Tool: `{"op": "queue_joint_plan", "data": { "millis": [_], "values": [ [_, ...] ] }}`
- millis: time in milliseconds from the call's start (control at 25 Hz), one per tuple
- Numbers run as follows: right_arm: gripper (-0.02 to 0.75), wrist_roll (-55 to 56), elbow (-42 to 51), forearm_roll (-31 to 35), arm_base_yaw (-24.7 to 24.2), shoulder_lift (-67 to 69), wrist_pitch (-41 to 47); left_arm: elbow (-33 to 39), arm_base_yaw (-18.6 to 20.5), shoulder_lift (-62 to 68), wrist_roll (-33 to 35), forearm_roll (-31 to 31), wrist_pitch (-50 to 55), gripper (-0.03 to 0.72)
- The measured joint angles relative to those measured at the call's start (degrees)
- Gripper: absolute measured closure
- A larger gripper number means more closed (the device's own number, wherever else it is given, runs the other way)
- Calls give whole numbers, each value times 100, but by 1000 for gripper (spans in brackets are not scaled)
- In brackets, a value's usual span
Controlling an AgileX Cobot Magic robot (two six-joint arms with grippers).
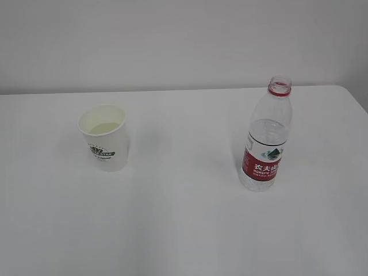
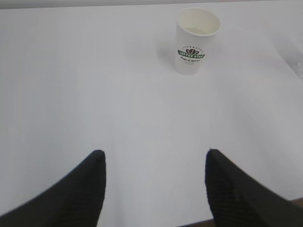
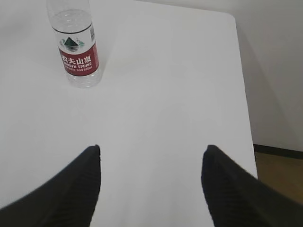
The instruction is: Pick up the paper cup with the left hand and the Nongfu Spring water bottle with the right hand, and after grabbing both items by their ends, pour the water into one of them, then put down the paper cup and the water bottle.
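Observation:
The white paper cup (image 1: pixel 104 137) with a dark green logo stands upright on the left of the table, and a little liquid shows inside it. In the left wrist view the paper cup (image 2: pixel 197 39) is far ahead, right of centre. My left gripper (image 2: pixel 154 156) is open and empty, well short of it. The Nongfu Spring water bottle (image 1: pixel 267 137) stands upright on the right, uncapped, with water (image 1: pixel 268 131) up to about its shoulder. In the right wrist view the bottle (image 3: pixel 75 43) is ahead at upper left. My right gripper (image 3: pixel 152 150) is open with nothing between its fingers.
The white table (image 1: pixel 184 218) carries only the cup and the bottle. Its right edge and far corner (image 3: pixel 232 19) show in the right wrist view, with floor beyond. A pale wall (image 1: pixel 184 40) stands behind. Neither arm appears in the exterior view.

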Motion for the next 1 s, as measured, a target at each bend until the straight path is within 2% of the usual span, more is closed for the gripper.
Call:
{"op": "queue_joint_plan", "data": {
  "millis": [1000],
  "values": [
    [229,13,94,-9,0,0,-104,404,0,0,0,50,-447,225]
  ]
}}
